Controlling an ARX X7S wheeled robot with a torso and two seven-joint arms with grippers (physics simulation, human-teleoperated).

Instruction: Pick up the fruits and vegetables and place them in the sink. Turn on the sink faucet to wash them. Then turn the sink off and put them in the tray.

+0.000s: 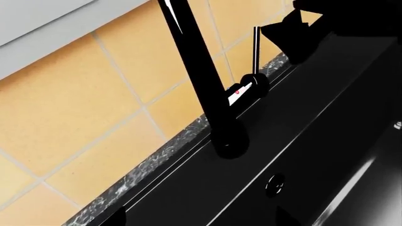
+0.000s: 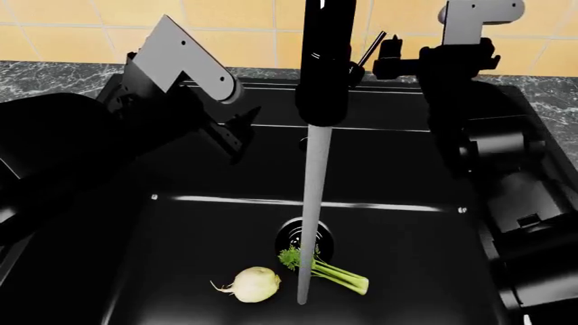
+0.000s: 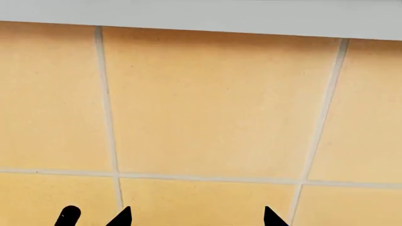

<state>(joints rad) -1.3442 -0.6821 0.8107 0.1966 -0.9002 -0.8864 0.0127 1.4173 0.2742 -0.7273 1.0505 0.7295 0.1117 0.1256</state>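
Bulb [image 2: 254, 284] and celery [image 2: 332, 271] lie in the sink [image 2: 434, 237] under running water; right gripper [image 2: 384, 57], jaws apart, is beside the lever [image 2: 371, 47]; left gripper's [image 2: 237, 139] jaws unclear; shut-off, tray remain

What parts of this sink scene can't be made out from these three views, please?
- Tray: in none of the views.
- Right gripper: right wrist view cuts it off at the edge, showing only fingertips against tiles; in the head view it is black against black, so its contact with the lever is unclear.
- Left gripper: dark against the sink; jaw state unreadable.
- Celery: partly hidden by the water stream.
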